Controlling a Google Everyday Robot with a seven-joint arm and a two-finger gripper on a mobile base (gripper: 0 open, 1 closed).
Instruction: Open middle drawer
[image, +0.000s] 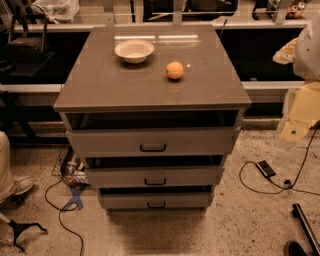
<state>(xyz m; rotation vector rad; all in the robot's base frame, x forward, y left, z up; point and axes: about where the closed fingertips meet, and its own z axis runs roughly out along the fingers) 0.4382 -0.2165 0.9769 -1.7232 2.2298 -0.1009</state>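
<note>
The grey cabinet (150, 85) stands in the middle of the view with three drawers stacked in its front. The middle drawer (115, 178) is the second one down, a flat grey panel with a small black bar handle (155, 181). A dark gap shows above its front. The taller top drawer (100, 142) is above it and the lowest drawer (125, 201) below it. My arm (309, 47) comes in at the right edge. The gripper (294, 131) hangs there, to the right of the cabinet and well apart from the handle.
A white bowl (134, 50) and an orange (175, 70) sit on the cabinet top. Cables (62, 212) and a small black device (265, 168) lie on the speckled floor on both sides. A person's foot (17, 186) is at the left edge. A black bar (306, 227) lies bottom right.
</note>
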